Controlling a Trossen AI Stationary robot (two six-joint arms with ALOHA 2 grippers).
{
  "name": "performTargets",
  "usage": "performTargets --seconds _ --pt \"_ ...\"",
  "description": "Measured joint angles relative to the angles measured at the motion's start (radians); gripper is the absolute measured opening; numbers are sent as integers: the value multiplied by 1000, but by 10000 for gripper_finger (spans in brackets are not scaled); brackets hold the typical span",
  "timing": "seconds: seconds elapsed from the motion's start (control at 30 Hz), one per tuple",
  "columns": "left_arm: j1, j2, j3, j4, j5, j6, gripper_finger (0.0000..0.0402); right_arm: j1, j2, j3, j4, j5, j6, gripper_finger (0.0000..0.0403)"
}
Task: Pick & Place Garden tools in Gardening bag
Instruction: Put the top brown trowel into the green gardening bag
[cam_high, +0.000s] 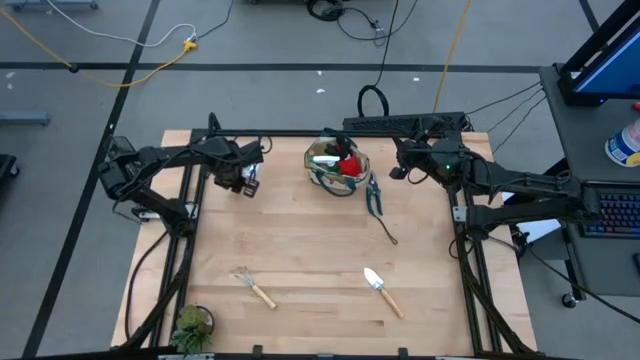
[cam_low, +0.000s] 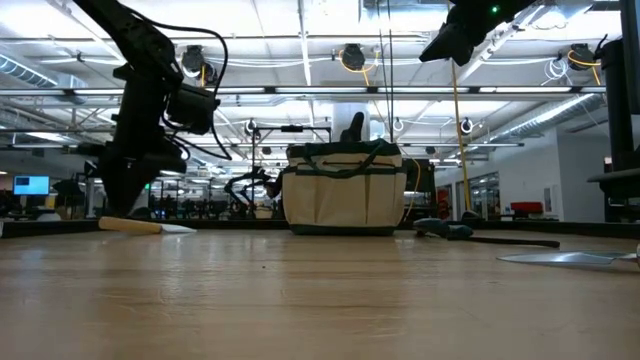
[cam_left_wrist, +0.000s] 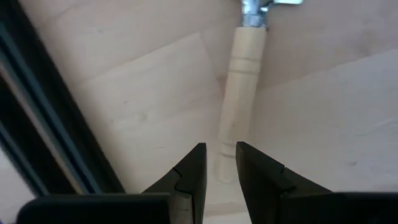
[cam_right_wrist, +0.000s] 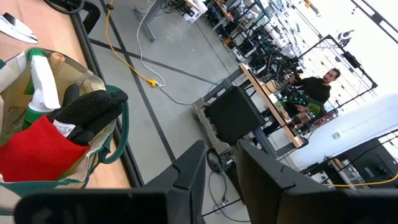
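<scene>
My left gripper (cam_high: 245, 183) (cam_left_wrist: 219, 152) stands at the table's far left, pointing down, part open above a silver hand tool with a wooden handle (cam_left_wrist: 242, 93) (cam_low: 135, 225). The gardening bag (cam_high: 337, 168) (cam_low: 345, 190) stands at the far middle. In the right wrist view it holds a red-and-black item (cam_right_wrist: 43, 146) and a green spray bottle (cam_right_wrist: 37, 81). My right gripper (cam_high: 400, 165) (cam_right_wrist: 222, 155) hangs high to the right of the bag, roughly level, its fingers narrowly apart with nothing between them. Black shears (cam_high: 375, 195) lie right of the bag. My left gripper hovers over the wooden handle near its free end (cam_left_wrist: 227, 140), with nothing between its two fingers. The fingers come from above, pointing down, and are still above the handle. The tool lies level along the tabletop, its silver blade (cam_low: 175, 228) low on the wood.
A hand fork (cam_high: 255, 287) and a trowel (cam_high: 383, 290) lie near the front edge. A potted plant (cam_high: 192, 322) stands at the front left corner. The table's black frame rail (cam_left_wrist: 50, 124) runs close beside my left gripper. Bare wood spans the middle.
</scene>
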Motion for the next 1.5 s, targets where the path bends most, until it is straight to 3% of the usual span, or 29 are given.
performTargets --seconds 0.2,0.97,1.33,1.5 --pt "0 0 0 -4 60 21 93 0 0 0 0 0 0 79" --pt "0 0 0 0 59 129 95 0 0 0 0 0 1 79" --pt "0 0 0 0 59 135 170 0 0 0 0 0 1 79" --pt "0 0 -15 6 64 134 183 0 0 0 0 0 1 79"
